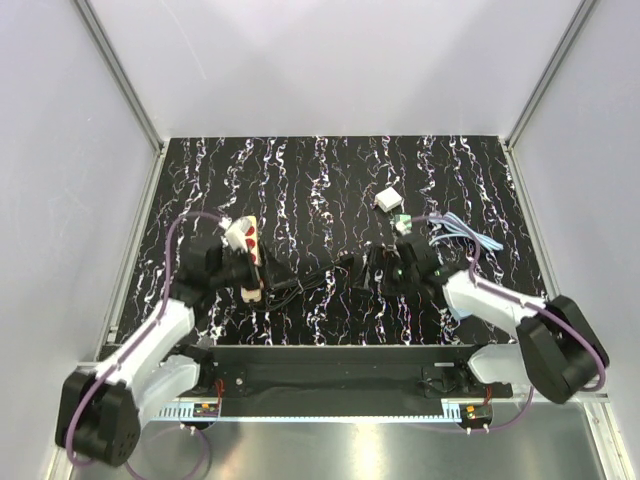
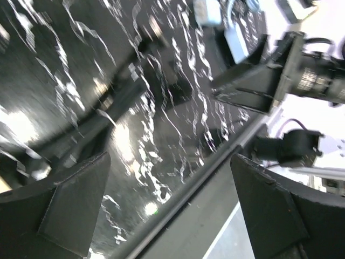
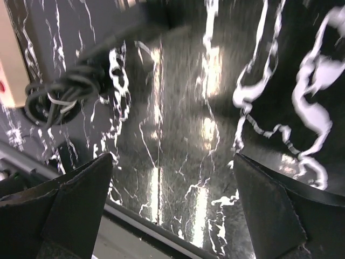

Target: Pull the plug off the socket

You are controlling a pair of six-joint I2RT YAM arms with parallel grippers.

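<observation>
Top external: plug off socket.

I read the left arm at 7 o'clock and the right arm at 5: white links, black joints, purple cable loops. The right gripper has matte black wedge fingers.

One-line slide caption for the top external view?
White plug lies on the black marbled table, apart from the beige power strip.
</observation>
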